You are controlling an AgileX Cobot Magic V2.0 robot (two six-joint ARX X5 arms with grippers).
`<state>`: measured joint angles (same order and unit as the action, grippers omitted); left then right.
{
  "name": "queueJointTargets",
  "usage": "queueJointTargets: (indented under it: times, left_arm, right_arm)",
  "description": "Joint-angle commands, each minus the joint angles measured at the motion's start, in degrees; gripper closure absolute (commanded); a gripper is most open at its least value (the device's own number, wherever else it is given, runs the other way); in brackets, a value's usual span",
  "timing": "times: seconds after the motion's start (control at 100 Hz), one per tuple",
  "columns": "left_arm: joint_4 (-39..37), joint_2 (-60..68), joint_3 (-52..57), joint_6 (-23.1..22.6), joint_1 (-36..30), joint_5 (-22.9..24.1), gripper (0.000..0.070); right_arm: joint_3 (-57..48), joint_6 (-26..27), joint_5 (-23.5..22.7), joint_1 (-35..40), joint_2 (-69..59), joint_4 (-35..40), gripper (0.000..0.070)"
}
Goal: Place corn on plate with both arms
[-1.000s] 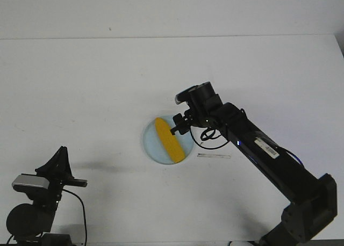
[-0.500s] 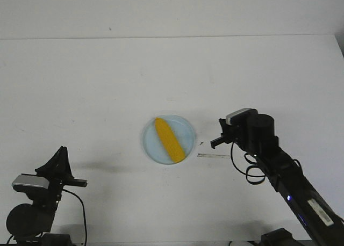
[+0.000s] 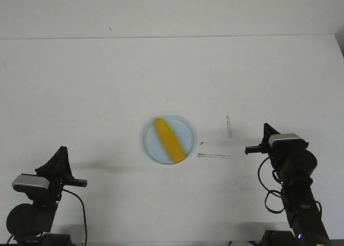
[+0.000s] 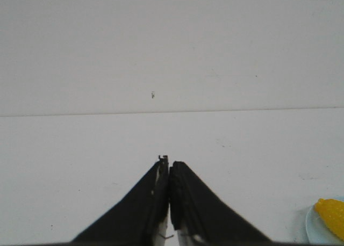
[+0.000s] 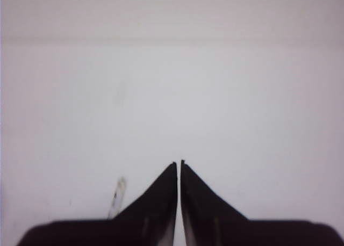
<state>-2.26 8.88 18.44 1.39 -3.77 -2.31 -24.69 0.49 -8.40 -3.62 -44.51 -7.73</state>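
The yellow corn (image 3: 169,139) lies diagonally on the pale blue plate (image 3: 152,145) at the middle of the white table. My left gripper (image 3: 61,154) is shut and empty at the front left, far from the plate. My right gripper (image 3: 264,134) is shut and empty at the front right, well clear of the plate. In the left wrist view the shut fingers (image 4: 169,165) point over bare table, with the corn's tip (image 4: 330,211) and the plate's rim (image 4: 310,227) at the edge. In the right wrist view the shut gripper (image 5: 179,163) is over bare table.
Two thin pale tape strips lie on the table right of the plate, one flat (image 3: 213,156) and one upright (image 3: 229,126); one shows in the right wrist view (image 5: 117,196). The table's far edge (image 3: 172,37) runs across the back.
My right arm has drawn back from over the plate to the front right, leaving the corn on the plate. The left arm has not moved.
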Motion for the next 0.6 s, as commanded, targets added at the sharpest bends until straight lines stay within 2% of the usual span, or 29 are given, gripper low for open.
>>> queueJointTargets:
  times: [0.0, 0.42, 0.59]
  left_arm:
    - [-0.7, -0.1, 0.5, -0.5, 0.1, 0.0, 0.0699]
    - [-0.7, -0.1, 0.6, -0.5, 0.1, 0.0, 0.0699]
    - [-0.7, -0.1, 0.6, -0.5, 0.1, 0.0, 0.0699]
  right_arm:
    - [1.0, 1.0, -0.2, 0.0, 1.9, -1.2, 0.0691]
    - [1.9, 1.4, -0.2, 2.4, 22.9, 8.8, 0.0691]
    - [1.9, 1.6, -0.2, 2.6, 29.7, 9.5, 0.0691]
